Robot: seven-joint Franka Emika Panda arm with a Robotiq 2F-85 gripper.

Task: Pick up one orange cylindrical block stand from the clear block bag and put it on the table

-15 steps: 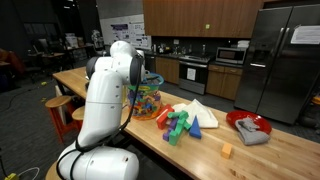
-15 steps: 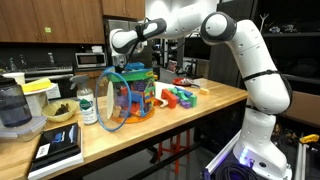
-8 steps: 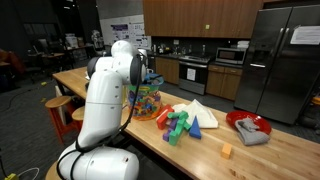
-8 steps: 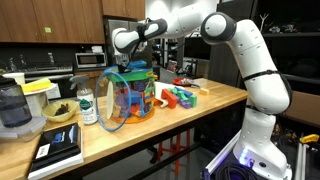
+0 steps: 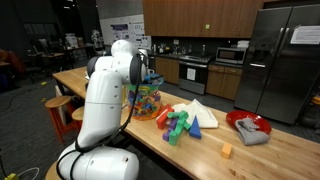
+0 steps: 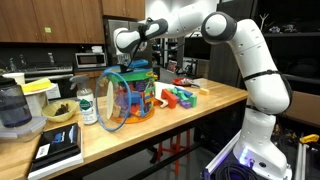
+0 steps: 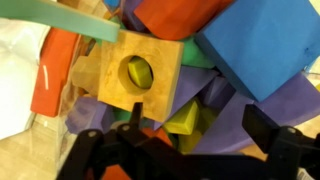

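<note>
Hanging over the mouth of the bag [image 6: 130,98], the gripper [image 7: 182,140] held its dark fingers [image 7: 275,138] wide apart with nothing between them, the wrist view showed. Just beyond the fingertips lay a jumble of blocks: a wooden cube [image 7: 140,72] with a round hole facing the camera, a yellow-green block [image 7: 190,118] and purple blocks [image 7: 240,115] lower in the frame, and a large blue block [image 7: 265,45] to the right. The orange block [image 7: 52,72] lay outside the bag at the left edge of the heap, beside the wooden cube and clear of the gripper. A green handle [image 7: 70,15] crossed the top of that view. In both exterior views the bag stood on the table [image 5: 280,160], with a loose pile [image 5: 178,125] of green, purple and blue blocks near it. Farther along the table lay a white sheet [image 5: 205,113], a small orange cube [image 5: 227,151] and a red plate [image 5: 235,118] bearing grey cloth [image 5: 252,132].
</note>
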